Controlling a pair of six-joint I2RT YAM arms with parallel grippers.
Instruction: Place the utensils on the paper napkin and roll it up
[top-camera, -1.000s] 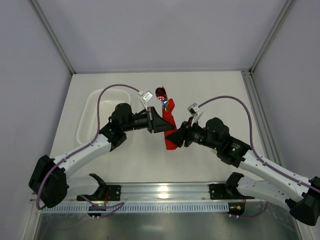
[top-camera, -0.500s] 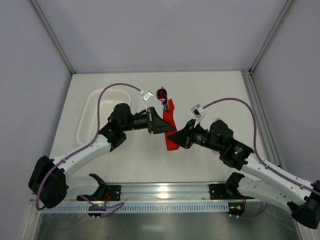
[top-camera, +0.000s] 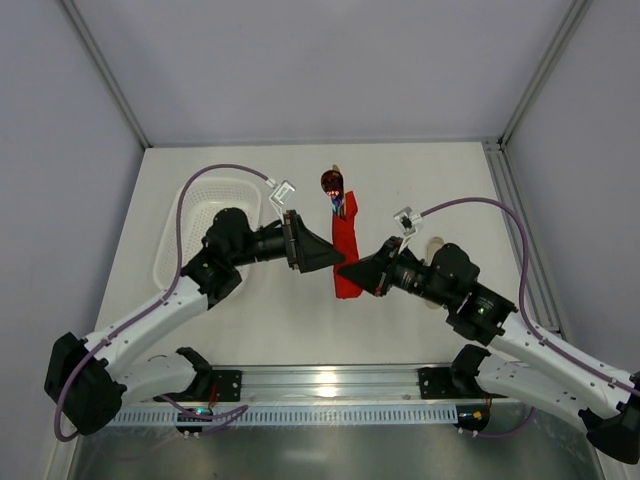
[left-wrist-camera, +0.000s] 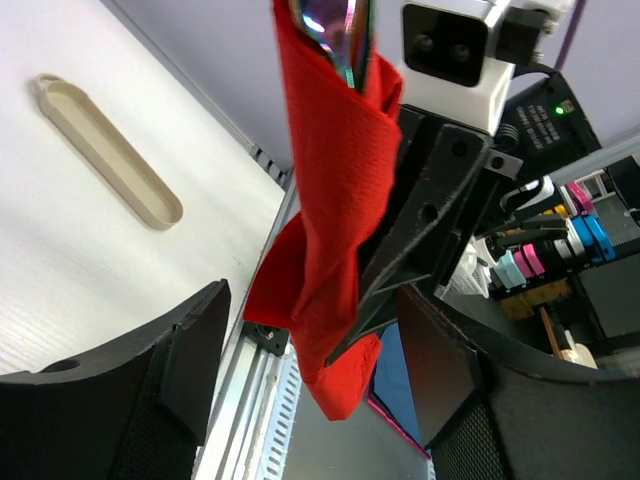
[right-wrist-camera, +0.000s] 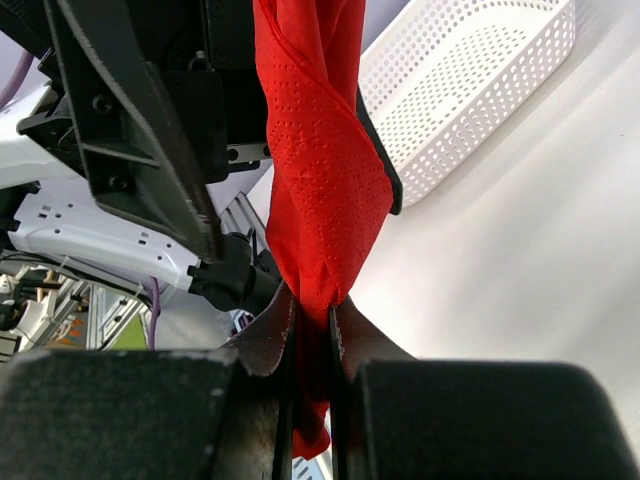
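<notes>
The red paper napkin (top-camera: 346, 243) is rolled into a loose tube round the utensils, whose iridescent ends (top-camera: 331, 184) stick out at its far end. My right gripper (top-camera: 350, 272) is shut on the roll's near end; in the right wrist view the napkin (right-wrist-camera: 322, 170) is pinched flat between the pads (right-wrist-camera: 311, 340). My left gripper (top-camera: 325, 258) stands open just left of the roll. In the left wrist view the napkin (left-wrist-camera: 335, 200) hangs between its spread fingers (left-wrist-camera: 195, 345) without touching them, and the utensils' shiny tips (left-wrist-camera: 332, 25) show at the top.
A white perforated basket (top-camera: 195, 225) sits at the left behind the left arm, also seen in the right wrist view (right-wrist-camera: 470, 80). A beige oblong tray (left-wrist-camera: 105, 150) lies on the table to the right, mostly hidden by the right arm in the top view (top-camera: 436, 244).
The left gripper has opened and let go of the roll. The right gripper closed on the roll's near end and still holds it.
</notes>
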